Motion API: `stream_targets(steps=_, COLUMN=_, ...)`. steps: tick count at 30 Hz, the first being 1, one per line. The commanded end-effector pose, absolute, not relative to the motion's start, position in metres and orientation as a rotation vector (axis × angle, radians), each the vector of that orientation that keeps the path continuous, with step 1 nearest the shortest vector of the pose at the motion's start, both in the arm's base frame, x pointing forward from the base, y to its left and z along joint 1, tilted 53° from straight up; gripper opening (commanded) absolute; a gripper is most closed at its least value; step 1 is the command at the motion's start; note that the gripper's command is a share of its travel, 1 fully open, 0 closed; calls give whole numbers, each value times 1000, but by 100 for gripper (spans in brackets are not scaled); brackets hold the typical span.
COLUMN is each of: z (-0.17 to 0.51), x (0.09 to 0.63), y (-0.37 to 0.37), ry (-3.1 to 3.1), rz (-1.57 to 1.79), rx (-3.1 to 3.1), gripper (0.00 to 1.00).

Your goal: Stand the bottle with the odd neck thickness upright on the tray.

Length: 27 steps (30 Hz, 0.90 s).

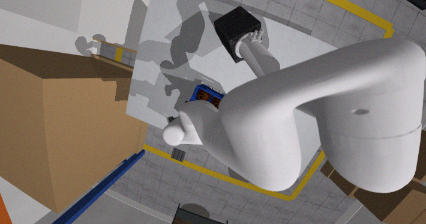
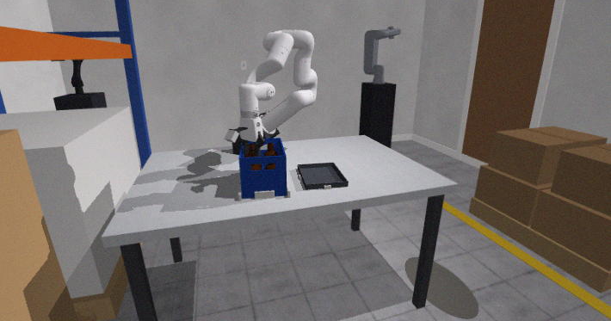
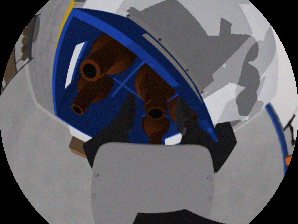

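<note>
The blue crate [image 2: 263, 182] [image 3: 65, 100] stands on the table with brown bottles inside. In the wrist view two bottles show at the left, a larger-looking one [image 3: 91, 70] and a lower one [image 3: 77, 107]. Another bottle [image 3: 156, 113] shows between the fingers, with one [image 3: 154, 125] below it and a fifth partly behind the right finger. My gripper [image 3: 155, 101] [image 2: 258, 145] is partly open, fingers pointing down at the crate's top, holding nothing. Whether the fingers reach beside a neck is unclear. Neck widths cannot be compared reliably. The black tray [image 2: 320, 175] is empty and level.
The tray lies right of the crate in the exterior view. The crate walls and cross divider [image 3: 122, 86] stand close around the fingers. Pale brackets [image 2: 264, 194] sit at the crate's foot. In the top view my arm [image 1: 258, 116] hides the tray and part of the crate.
</note>
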State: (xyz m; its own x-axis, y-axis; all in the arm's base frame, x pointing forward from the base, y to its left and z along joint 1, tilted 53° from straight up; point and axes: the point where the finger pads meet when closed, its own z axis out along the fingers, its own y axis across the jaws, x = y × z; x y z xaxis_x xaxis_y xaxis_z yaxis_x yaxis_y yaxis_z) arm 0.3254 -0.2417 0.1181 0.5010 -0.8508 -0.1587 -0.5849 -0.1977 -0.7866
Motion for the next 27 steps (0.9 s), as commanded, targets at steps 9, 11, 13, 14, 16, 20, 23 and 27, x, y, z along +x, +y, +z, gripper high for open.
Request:
stream_targets(steps=9, z=119, x=325, y=-243, ry=1190, rz=-400, rx=-1898, gripper=0)
stream_targets(steps=11, z=119, x=325, y=-243, ry=1190, rz=-400, rx=-1898, gripper=0)
stream_targets(steps=13, z=119, x=325, y=-243, ry=1190, rz=-400, rx=-1898, gripper=0)
stream_targets(steps=14, z=119, x=325, y=-243, ry=1190, rz=-400, rx=-1898, gripper=0)
stream_targets(steps=16, z=119, x=325, y=-243, ry=1190, rz=-400, rx=-1898, gripper=0)
stream_targets(steps=20, z=119, x=325, y=-243, ry=1190, rz=-400, rx=-1898, gripper=0)
stream_targets(steps=23, z=119, x=325, y=-243, ry=1190, rz=-400, rx=-1898, gripper=0)
stream_targets(steps=27, z=119, x=325, y=-243, ry=1190, rz=-400, rx=-1898, gripper=0)
